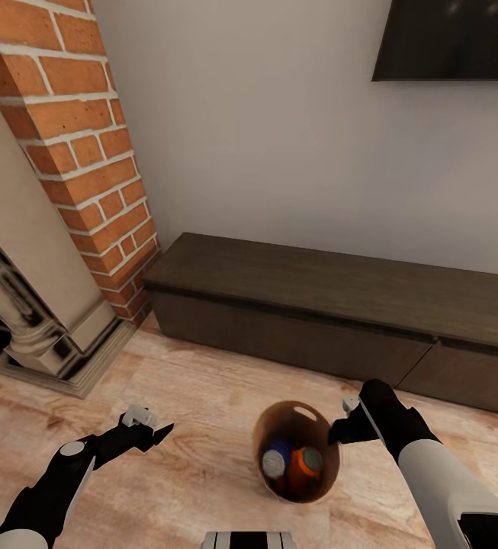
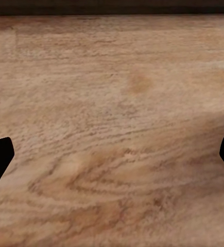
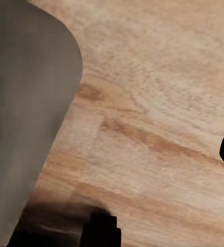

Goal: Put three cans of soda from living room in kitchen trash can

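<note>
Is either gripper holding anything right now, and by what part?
The right gripper is open at the rim of the bin with cans inside and holds nothing. The left gripper is open and holds nothing.

On the light wood floor point(image 1: 203, 427) the round tash can point(image 1: 297, 450) shows its brown inside, an oval handle slot near its far rim, and two cans lying within: a blue can point(image 1: 277, 457) and, touching it, an orange can point(image 1: 305, 465), both with silver tops. The right gripper point(image 1: 343, 428) is at the bin's right rim, not gripping it, while the left gripper point(image 1: 155, 435) hovers over bare floor well to the left, its dark fingers parted. Behind stand a dark low cabinet point(image 1: 332, 305) against the pale wall, a red brick fireplace point(image 1: 81, 152) with a glossy moulded surround at the left, and the corner of a wall TV point(image 1: 447, 38) at the upper right.
</note>
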Robot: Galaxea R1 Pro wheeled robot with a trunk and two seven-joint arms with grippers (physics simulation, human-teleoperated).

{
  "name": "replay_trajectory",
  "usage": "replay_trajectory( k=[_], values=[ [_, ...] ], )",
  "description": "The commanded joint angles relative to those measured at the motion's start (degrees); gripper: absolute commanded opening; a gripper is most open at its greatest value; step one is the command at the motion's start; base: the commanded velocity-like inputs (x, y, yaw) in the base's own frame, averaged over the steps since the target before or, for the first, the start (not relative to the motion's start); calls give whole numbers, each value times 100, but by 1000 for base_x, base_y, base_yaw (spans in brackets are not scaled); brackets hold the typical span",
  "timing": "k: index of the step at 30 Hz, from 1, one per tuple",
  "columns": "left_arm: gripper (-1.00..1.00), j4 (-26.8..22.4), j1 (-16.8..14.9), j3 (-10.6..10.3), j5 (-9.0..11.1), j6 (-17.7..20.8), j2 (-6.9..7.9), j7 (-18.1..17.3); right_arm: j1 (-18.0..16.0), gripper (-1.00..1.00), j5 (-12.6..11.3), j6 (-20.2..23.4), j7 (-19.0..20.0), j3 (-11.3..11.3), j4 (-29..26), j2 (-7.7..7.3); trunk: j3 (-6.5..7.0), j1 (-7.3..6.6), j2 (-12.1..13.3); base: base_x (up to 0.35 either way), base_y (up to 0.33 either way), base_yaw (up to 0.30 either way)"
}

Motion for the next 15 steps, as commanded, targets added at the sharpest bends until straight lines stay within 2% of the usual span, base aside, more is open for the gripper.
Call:
replay_trajectory(
  k=[1, 4, 15],
  values=[
    [100, 0, 0, -1, 0, 0, 0, 0, 0, 100, 9, 0, -5, 0, 0, -1, 0, 0, 0, 0, 0, 0],
    [100, 0, 0, 0, 0, 0, 0, 0, 0, 100, 9, 0, -6, 0, 0, -1, 0, 0, 0, 0, 0, 0],
    [100, 180, -7, -2, 1, 0, 0, 0, 0, 100, 9, 0, -17, 0, 0, -7, 244, -28, 15, 0, 0, 0]
  ],
)
